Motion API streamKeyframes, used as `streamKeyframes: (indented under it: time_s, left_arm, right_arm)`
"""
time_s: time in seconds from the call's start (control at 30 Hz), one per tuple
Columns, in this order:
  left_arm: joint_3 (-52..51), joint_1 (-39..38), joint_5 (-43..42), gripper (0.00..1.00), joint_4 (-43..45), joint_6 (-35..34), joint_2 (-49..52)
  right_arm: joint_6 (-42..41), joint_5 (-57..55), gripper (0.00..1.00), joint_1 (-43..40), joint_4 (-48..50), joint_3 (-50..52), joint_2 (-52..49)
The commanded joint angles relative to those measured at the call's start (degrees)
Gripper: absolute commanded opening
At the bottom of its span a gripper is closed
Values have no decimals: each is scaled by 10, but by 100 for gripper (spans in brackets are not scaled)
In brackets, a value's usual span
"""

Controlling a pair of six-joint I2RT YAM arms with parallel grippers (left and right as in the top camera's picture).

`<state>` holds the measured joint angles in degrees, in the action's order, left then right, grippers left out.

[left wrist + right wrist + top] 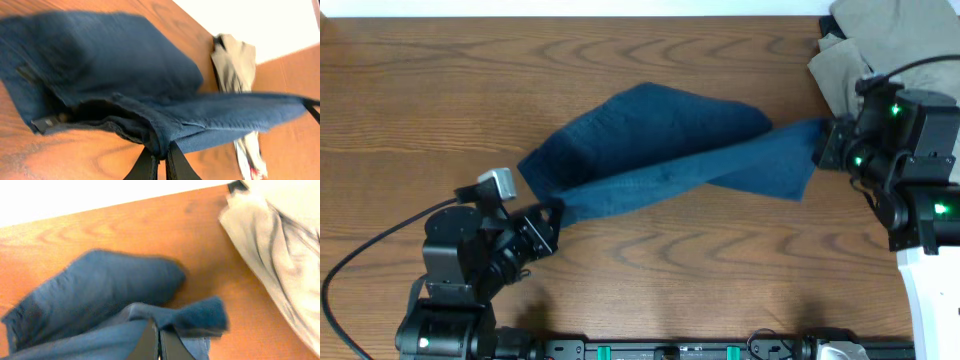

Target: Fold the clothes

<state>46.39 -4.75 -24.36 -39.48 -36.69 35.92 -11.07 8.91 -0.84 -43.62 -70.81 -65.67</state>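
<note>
Rumpled dark-blue garment [660, 150] — 1 edge pulled taut between left gripper [552, 212] and right gripper [825, 141], both clamped on it.

From overhead I get bright, even light on the table [620, 60]. The wood grain is crisp, there is no glare, and only a thin soft shadow lies under the blue cloth [660, 140]. Small green lamps [895, 109] glow near the right edge. Both wrist views come through smeared: the cloth's outline is blurred, and the grey garment [280, 245] at the far right corner is soft. Beyond the far edge, the background burns out to flat white.
</note>
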Motion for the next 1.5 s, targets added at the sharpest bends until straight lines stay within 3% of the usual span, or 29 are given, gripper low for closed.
streamKeyframes:
  time_s: [0.0,0.3,0.47,0.63,0.87,1.17,1.27,1.47]
  left_arm:
    - [10,8,184,6,11,-76,20]
    - [10,8,311,6,87,-80,144]
    - [10,15,316,6,159,-81,244]
    - [10,20,310,6,184,-84,301]
    - [10,20,288,6,170,-84,308]
    - [10,20,209,6,143,-84,297]
    - [10,20,209,6,125,-84,297]
    - [10,20,209,6,95,-83,297]
  right_arm:
    - [20,-65,1,-10,53,-14,-24]
    - [33,-41,1,51,208,-14,-148]
    - [33,-42,1,87,317,-14,-226]
    - [30,-35,2,114,305,-14,-266]
    - [30,-3,29,132,251,-14,-313]
    - [1,94,57,143,266,-14,-410]
    - [-18,103,62,144,280,-14,-444]
    - [-22,109,61,146,335,-14,-497]
